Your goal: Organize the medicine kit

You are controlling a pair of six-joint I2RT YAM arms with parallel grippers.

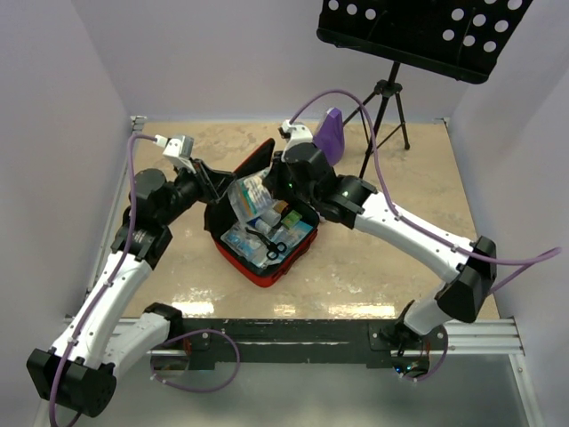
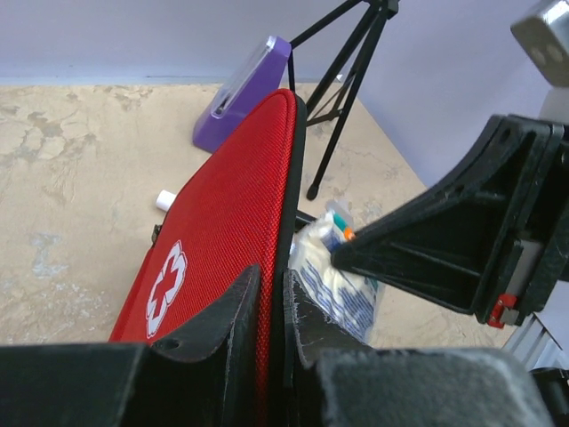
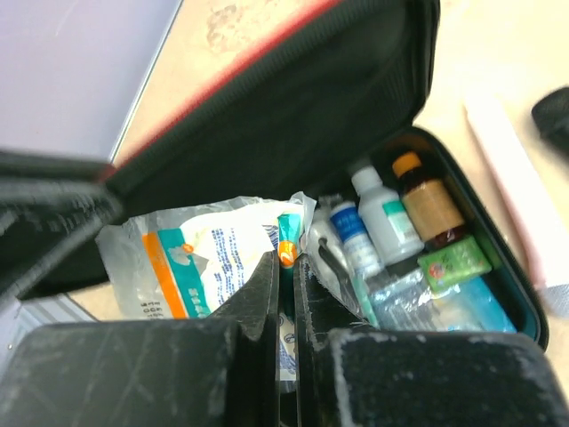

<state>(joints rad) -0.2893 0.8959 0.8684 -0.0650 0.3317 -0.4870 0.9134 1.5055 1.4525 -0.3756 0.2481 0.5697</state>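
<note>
While open, red medicine kit (image 2: 231,222), black-lined

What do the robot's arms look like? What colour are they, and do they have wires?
Both the left arm and the right arm have white tube-like pieces joined by chunky black round joints. A purple cable loops along each one. Little green lights glow on the right arm. The left gripper and right gripper each have two flat black fingers, a bit scuffed.

Medicine kit (image 1: 258,276) interior crowded with plastic packet (image 3: 204,258), bottles (image 3: 391,218), scissors (image 1: 274,242). Raised lid (image 2: 222,240) walls its far-left side. Metronome (image 1: 333,133) and music-stand tripod (image 1: 384,116) obstruct behind. Bare surface (image 1: 382,267) right and front allows passage.
</note>
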